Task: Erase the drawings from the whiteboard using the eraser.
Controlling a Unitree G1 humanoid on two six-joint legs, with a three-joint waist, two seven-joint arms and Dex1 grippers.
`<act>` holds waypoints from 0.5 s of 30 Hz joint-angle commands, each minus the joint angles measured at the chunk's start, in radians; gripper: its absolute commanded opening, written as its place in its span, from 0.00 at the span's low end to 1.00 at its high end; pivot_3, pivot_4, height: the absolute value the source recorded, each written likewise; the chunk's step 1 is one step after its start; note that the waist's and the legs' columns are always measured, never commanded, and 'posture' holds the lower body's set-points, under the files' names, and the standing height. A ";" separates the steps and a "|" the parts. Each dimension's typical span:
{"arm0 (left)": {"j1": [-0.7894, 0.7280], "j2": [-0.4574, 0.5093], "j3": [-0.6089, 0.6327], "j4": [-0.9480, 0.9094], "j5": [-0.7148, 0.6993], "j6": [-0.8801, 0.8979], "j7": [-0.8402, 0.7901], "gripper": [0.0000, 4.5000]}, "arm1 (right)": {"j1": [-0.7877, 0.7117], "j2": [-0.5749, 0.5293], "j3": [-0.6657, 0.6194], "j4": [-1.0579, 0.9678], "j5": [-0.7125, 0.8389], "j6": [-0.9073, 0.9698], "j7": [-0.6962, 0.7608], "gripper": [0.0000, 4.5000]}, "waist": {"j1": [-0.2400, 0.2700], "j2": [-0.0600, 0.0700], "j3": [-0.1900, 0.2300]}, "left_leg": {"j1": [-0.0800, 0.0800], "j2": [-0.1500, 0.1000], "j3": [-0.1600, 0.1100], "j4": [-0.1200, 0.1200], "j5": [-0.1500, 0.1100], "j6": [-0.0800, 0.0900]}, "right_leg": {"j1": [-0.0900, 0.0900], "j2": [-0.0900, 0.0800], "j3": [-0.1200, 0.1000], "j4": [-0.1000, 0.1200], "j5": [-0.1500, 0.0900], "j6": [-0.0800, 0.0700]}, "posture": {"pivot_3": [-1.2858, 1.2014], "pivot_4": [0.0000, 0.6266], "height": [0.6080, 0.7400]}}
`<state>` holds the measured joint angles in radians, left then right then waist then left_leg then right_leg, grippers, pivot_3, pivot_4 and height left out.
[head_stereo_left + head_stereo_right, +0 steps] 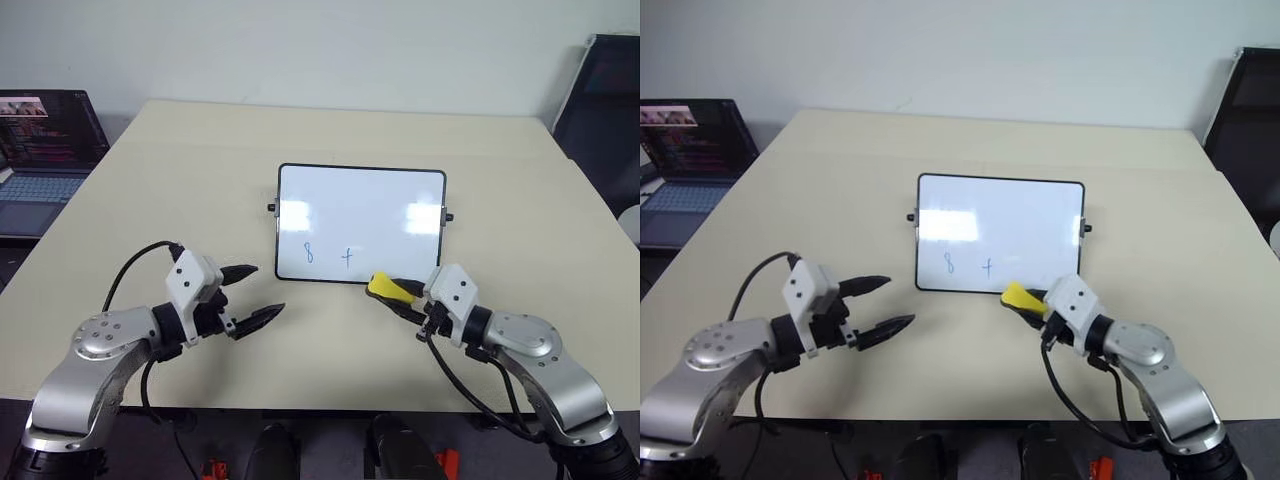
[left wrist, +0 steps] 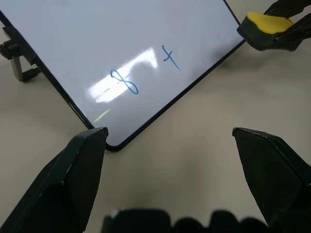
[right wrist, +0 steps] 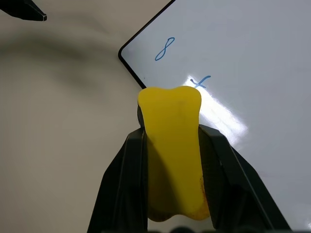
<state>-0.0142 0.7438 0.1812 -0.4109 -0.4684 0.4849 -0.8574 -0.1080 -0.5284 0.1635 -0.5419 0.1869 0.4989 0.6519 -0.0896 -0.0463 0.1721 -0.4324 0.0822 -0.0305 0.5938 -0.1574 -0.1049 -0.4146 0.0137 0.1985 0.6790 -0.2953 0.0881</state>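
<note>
The whiteboard [image 1: 360, 215] stands propped in the middle of the table, glossy white with a thin black frame. Two of the drawings sit near its lower edge in blue marker: an "8" [image 1: 309, 253] and a "+" [image 1: 348, 258]. My right gripper [image 1: 397, 294] is shut on the yellow eraser [image 1: 384, 287] and holds it at the board's lower edge, just right of the "+" [image 3: 200, 82]. In the right wrist view the eraser [image 3: 172, 145] sits squeezed between the two black fingers. My left gripper [image 1: 268, 290] hovers open and empty over the table, in front of the board's lower left corner.
An open laptop [image 1: 45, 150] stands off the table's left side. A dark chair [image 1: 605, 90] is at the back right. The beige table [image 1: 190, 190] has bare room on every side of the board.
</note>
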 commanded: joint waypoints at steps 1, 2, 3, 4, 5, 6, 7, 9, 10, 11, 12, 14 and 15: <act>-0.035 0.013 -0.010 0.021 0.008 -0.035 -0.023 1.00 | -0.017 0.002 -0.003 -0.041 -0.006 -0.024 -0.012 0.25 | 0.000 0.000 0.000 | 0.000 0.000 0.000 0.000 0.000 0.000 | 0.000 0.000 0.000 0.000 0.000 0.000 | 0.52 0.24 1.00; -0.042 0.012 -0.014 0.028 0.011 -0.038 -0.028 1.00 | -0.025 0.005 -0.002 -0.039 -0.013 -0.025 -0.019 0.25 | 0.000 0.000 0.000 | 0.000 0.000 0.000 0.000 0.000 0.000 | 0.000 0.000 0.000 0.000 0.000 0.000 | 0.52 0.24 1.00; -0.051 0.010 -0.019 0.037 0.013 -0.043 -0.032 1.00 | -0.043 0.010 0.001 -0.033 -0.028 -0.028 -0.032 0.25 | 0.000 0.000 0.000 | 0.000 0.000 0.000 0.000 0.000 0.000 | 0.000 0.000 0.000 0.000 0.000 0.000 | 0.52 0.24 1.00; -0.060 0.009 -0.025 0.051 0.019 -0.048 -0.037 1.00 | -0.066 0.012 0.011 -0.021 -0.051 -0.034 -0.045 0.25 | 0.000 0.000 0.000 | 0.000 0.000 0.000 0.000 0.000 0.000 | 0.000 0.000 0.000 0.000 0.000 0.000 | 0.52 0.24 1.00; -0.067 0.008 -0.031 0.067 0.027 -0.057 -0.042 1.00 | -0.094 0.010 0.031 -0.003 -0.086 -0.044 -0.057 0.25 | -0.001 0.000 0.000 | 0.000 0.000 0.000 0.000 0.000 0.000 | 0.000 0.000 0.000 0.000 0.000 0.000 | 0.52 0.24 1.00; -0.071 0.009 -0.038 0.083 0.036 -0.066 -0.047 1.00 | -0.120 0.008 0.052 0.016 -0.122 -0.052 -0.069 0.25 | -0.003 0.000 0.000 | 0.000 0.000 0.000 0.000 0.000 0.000 | 0.000 0.000 0.000 0.000 0.000 0.000 | 0.52 0.24 1.00; -0.072 0.011 -0.044 0.095 0.045 -0.078 -0.052 1.00 | -0.155 0.013 0.079 0.045 -0.157 -0.064 -0.079 0.25 | -0.006 0.000 0.000 | 0.000 0.000 0.000 0.000 0.000 0.000 | 0.000 0.000 0.000 0.000 0.000 0.000 | 0.52 0.24 1.00; -0.077 0.016 -0.052 0.112 0.050 -0.092 -0.069 1.00 | -0.228 0.036 0.129 0.106 -0.213 -0.080 -0.097 0.25 | -0.010 0.000 0.000 | 0.000 0.000 0.000 0.000 0.000 0.000 | 0.000 0.000 0.000 0.000 0.001 -0.001 | 0.52 0.24 1.00; -0.081 0.017 -0.056 0.120 0.053 -0.099 -0.079 1.00 | -0.265 0.052 0.151 0.137 -0.238 -0.082 -0.106 0.25 | -0.010 0.000 0.000 | 0.000 0.000 0.000 0.000 0.000 0.000 | 0.000 0.000 0.000 0.000 0.001 -0.001 | 0.52 0.24 1.00; -0.084 0.018 -0.059 0.125 0.054 -0.104 -0.085 1.00 | -0.287 0.063 0.163 0.157 -0.255 -0.084 -0.112 0.25 | -0.010 0.000 0.000 | 0.000 0.000 0.000 0.000 0.000 0.000 | 0.000 0.000 0.000 0.001 0.001 -0.001 | 0.52 0.24 1.00; -0.087 0.020 -0.065 0.130 0.059 -0.112 -0.091 1.00 | -0.313 0.073 0.181 0.181 -0.278 -0.090 -0.116 0.25 | -0.010 0.000 0.000 | 0.000 0.000 0.000 0.000 0.000 0.000 | 0.000 0.000 0.000 0.000 0.001 -0.001 | 0.52 0.24 1.00; -0.093 0.018 -0.073 0.137 0.060 -0.119 -0.101 1.00 | -0.377 0.099 0.218 0.248 -0.337 -0.093 -0.136 0.25 | -0.010 0.000 0.000 | -0.001 0.000 0.000 -0.001 0.000 0.000 | 0.000 0.000 -0.001 0.000 0.000 -0.001 | 0.52 0.24 1.00; -0.096 0.017 -0.077 0.139 0.061 -0.123 -0.107 1.00 | -0.406 0.110 0.236 0.281 -0.367 -0.095 -0.146 0.25 | -0.010 0.000 0.000 | -0.001 0.000 0.000 -0.001 0.000 0.000 | -0.001 0.000 -0.001 0.000 0.000 -0.001 | 0.52 0.24 1.00</act>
<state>-0.0961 0.7506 0.1033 -0.2610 -0.4104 0.3875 -0.9525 -0.4764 -0.4252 0.3876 -0.2783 -0.1309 0.4277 0.5276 -0.0996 -0.0462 0.1723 -0.4333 0.0824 -0.0304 0.5927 -0.1574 -0.1049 -0.4152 0.0139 0.1978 0.6793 -0.2948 0.0874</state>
